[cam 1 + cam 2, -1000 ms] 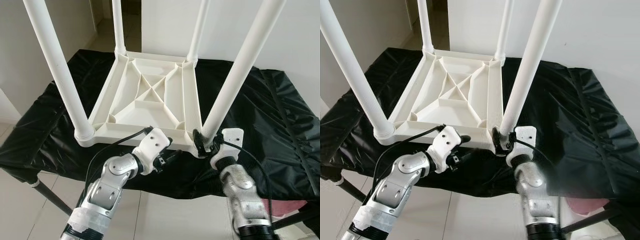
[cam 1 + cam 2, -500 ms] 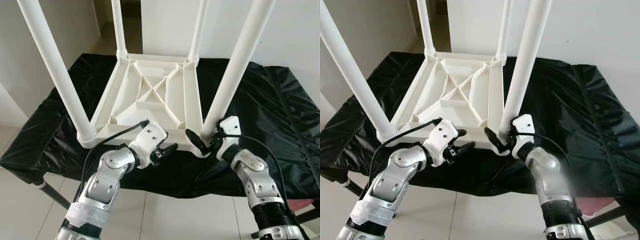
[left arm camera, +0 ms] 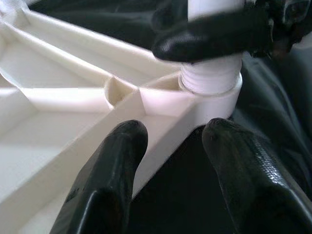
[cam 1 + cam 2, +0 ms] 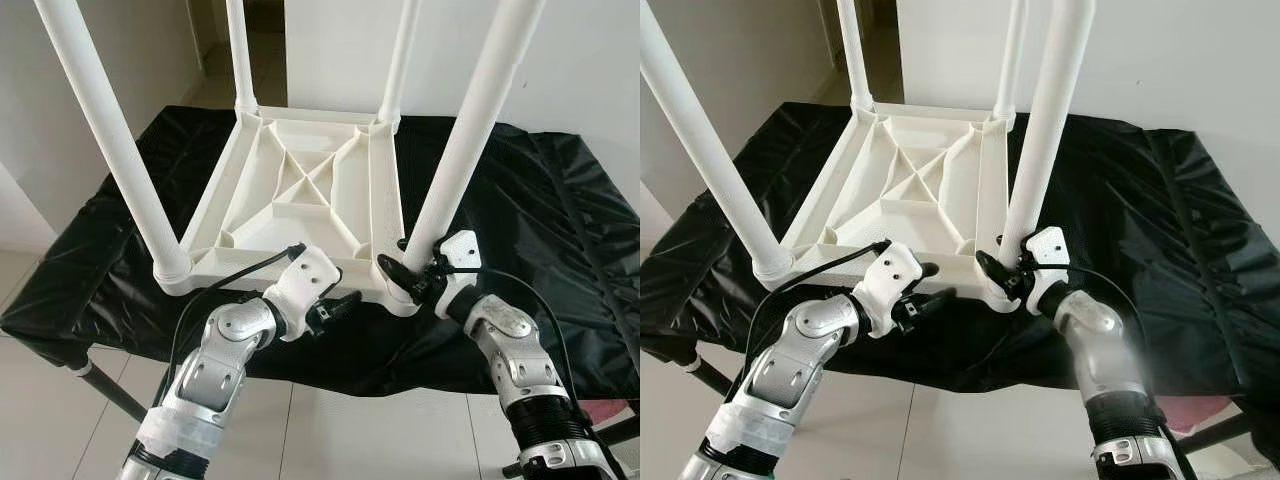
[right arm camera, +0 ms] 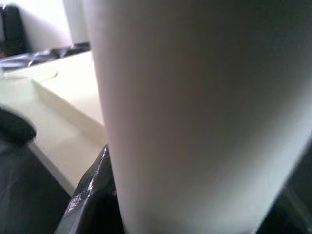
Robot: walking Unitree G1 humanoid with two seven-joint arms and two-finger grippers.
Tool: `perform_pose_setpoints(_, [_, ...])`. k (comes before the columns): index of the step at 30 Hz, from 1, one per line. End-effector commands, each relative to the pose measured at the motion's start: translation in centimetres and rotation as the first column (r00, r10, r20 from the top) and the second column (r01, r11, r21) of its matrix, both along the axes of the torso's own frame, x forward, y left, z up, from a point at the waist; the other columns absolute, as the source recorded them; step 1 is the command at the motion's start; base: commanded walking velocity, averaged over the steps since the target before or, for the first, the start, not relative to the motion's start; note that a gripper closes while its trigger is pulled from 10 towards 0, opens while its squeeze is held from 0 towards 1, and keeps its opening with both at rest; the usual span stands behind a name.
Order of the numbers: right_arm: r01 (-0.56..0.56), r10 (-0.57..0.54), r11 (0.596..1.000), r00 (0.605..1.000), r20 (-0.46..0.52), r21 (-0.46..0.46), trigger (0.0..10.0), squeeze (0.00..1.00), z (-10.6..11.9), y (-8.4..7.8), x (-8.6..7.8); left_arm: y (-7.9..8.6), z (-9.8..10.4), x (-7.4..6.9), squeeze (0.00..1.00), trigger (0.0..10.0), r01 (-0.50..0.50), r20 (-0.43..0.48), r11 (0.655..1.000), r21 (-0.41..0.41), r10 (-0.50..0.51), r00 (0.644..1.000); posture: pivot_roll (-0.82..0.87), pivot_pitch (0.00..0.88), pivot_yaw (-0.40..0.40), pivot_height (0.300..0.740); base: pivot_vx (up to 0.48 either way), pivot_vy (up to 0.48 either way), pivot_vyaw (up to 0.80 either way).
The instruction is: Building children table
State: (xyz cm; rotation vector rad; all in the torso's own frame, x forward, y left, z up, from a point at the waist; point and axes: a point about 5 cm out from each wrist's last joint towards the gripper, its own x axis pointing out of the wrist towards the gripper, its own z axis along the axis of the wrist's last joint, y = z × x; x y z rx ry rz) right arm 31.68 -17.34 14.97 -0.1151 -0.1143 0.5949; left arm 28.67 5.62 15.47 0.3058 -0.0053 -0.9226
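The right pincer (image 4: 402,270) wraps its black fingers around the base of the near-right leg (image 4: 463,140), pinching it just above the threaded socket. The left pincer (image 4: 335,305) sits beside it with fingers spread, straddling the front rim of the children's table (image 4: 300,195) without gripping. The table lies upside down on the black-covered worktop (image 4: 540,230), all four white legs pointing up. It looks like light, stiff, smooth plastic, so the tubes may slip when twisted. The surest hold is probably low on a leg, near its socket, with the rim steadied against turning.
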Motion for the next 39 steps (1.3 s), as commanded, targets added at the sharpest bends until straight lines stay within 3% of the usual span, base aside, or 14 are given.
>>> perform_pose_setpoints(1, [0.072,-0.07,0.995,0.997,-0.036,0.064,10.0,0.0,-0.5,-0.1,-0.2,0.3,-0.8,0.1,0.0,10.0,-0.089,0.004,0.996,0.013,0.089,0.996,-0.04,0.061,0.013,0.74,0.0,0.0,0.0])
perform_pose_setpoints(5, [0.177,-0.174,0.982,0.984,-0.037,0.072,10.0,0.0,-0.6,-0.2,-0.4,0.5,-0.9,0.0,0.0,10.0,-0.091,-0.002,0.996,0.015,0.091,0.996,-0.05,0.064,0.01,0.74,0.0,0.0,0.0])
perform_pose_setpoints(8, [0.308,-0.297,0.931,0.951,-0.087,0.196,10.0,0.0,-0.9,0.0,-0.8,0.6,-1.2,0.0,0.0,10.0,-0.095,-0.008,0.995,0.018,0.095,0.995,-0.05,0.064,0.007,0.74,0.0,0.0,0.0])
perform_pose_setpoints(15, [0.424,-0.423,0.881,0.905,-0.052,0.209,10.0,0.0,-0.7,1.3,-2.1,0.9,-1.5,0.1,0.0,10.0,-0.101,-0.011,0.994,0.03,0.101,0.995,-0.05,0.068,0.001,0.74,0.0,0.0,0.0])
perform_pose_setpoints(17, [0.545,-0.544,0.809,0.836,-0.068,0.221,10.0,0.0,-0.7,2.1,-3.0,0.9,-1.3,0.2,0.0,10.0,-0.104,0.001,0.994,0.035,0.104,0.995,-0.04,0.068,-0.004,0.74,0.0,0.0,0.0])
perform_pose_setpoints(18, [0.545,-0.544,0.809,0.836,-0.068,0.221,10.0,0.0,-0.7,2.1,-3.0,0.9,-1.3,0.2,0.0,10.0,-0.104,0.001,0.994,0.035,0.104,0.995,-0.04,0.068,-0.004,0.74,0.0,0.0,0.0])
perform_pose_setpoints(19, [0.608,-0.607,0.764,0.791,-0.077,0.217,10.0,0.0,-0.8,2.3,-3.5,1.0,-1.3,0.2,0.0,10.0,-0.108,0.005,0.993,0.035,0.108,0.994,-0.04,0.067,-0.006,0.74,0.0,0.0,0.0])
perform_pose_setpoints(21, [0.644,-0.638,0.733,0.763,-0.103,0.219,10.0,0.0,-1.1,2.6,-3.8,1.1,-1.2,0.3,0.0,10.0,-0.113,0.005,0.993,0.034,0.113,0.994,-0.04,0.067,-0.006,0.74,0.0,0.0,0.0])
perform_pose_setpoints(26, [0.672,-0.661,0.707,0.738,-0.133,0.219,10.0,0.0,-1.4,2.8,-4.2,1.3,-1.2,0.3,0.0,10.0,-0.124,0.003,0.992,0.032,0.124,0.992,-0.04,0.069,-0.015,0.74,0.0,0.0,0.0])
perform_pose_setpoints(30, [0.646,-0.636,0.723,0.761,-0.132,0.243,10.0,0.0,-1.2,2.6,-4.3,1.3,-1.3,0.2,0.0,10.0,-0.123,0.002,0.992,0.031,0.123,0.992,-0.04,0.069,-0.014,0.74,0.0,0.0,0.0])
perform_pose_setpoints(31, [0.6,-0.595,0.754,0.796,-0.112,0.265,10.0,1.0,-0.8,2.7,-4.2,1.3,-1.4,0.2,0.0,10.0,-0.121,0.0,0.992,0.031,0.121,0.993,-0.05,0.066,-0.013,0.74,0.0,0.0,0.0])
perform_pose_setpoints(35, [0.578,-0.576,0.774,0.812,-0.09,0.259,10.0,1.0,-0.6,2.6,-4.2,1.2,-1.4,0.2,0.0,10.0,-0.12,-0.001,0.992,0.031,0.12,0.993,-0.05,0.063,-0.014,0.74,0.0,0.0,0.0])
perform_pose_setpoints(38, [0.5,-0.501,0.837,0.864,-0.054,0.225,10.0,1.0,-0.3,1.8,-3.9,1.2,-1.4,0.2,0.0,10.0,-0.119,0.0,0.992,0.029,0.119,0.993,-0.05,0.058,-0.015,0.74,0.0,0.0,0.0])
perform_pose_setpoints(39, [0.5,-0.501,0.837,0.864,-0.054,0.225,10.0,1.0,-0.3,1.8,-3.9,1.2,-1.4,0.2,0.0,10.0,-0.119,0.0,0.992,0.029,0.119,0.993,-0.05,0.058,-0.015,0.74,0.0,0.0,0.0])
